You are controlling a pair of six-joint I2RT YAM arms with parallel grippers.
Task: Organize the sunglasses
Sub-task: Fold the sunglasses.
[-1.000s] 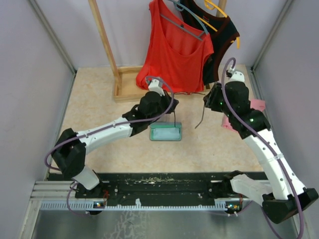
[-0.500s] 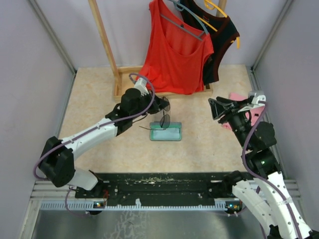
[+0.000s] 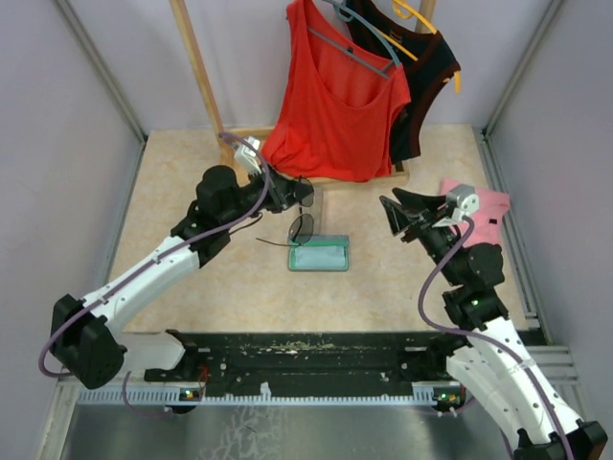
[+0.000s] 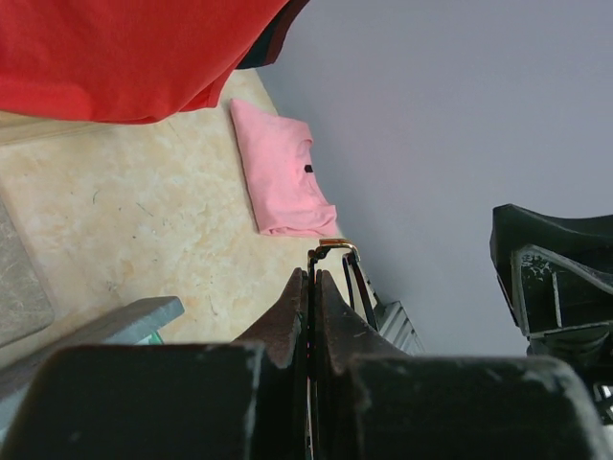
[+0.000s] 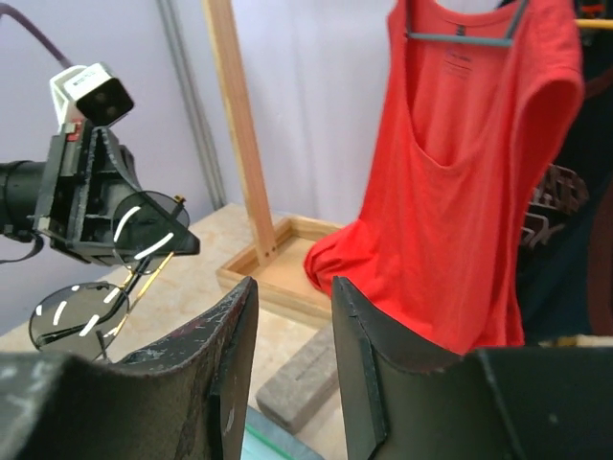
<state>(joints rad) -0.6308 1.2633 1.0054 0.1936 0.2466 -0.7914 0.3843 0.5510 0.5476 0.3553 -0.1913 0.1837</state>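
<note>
Right wrist view shows both dark lenses of the sunglasses (image 5: 148, 228) hanging at the left tool's (image 5: 179, 241) tip. Left wrist view shows only its fingers (image 4: 287, 311) pressed together on a thin frame wire. Top view sets the pair above the bench (image 3: 383, 287), well left of the right tool (image 3: 395, 213), whose fingers stand apart, empty.

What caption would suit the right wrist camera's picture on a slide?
Left gripper holds sunglasses aloft, seen past the open right gripper, red top behind.
</note>
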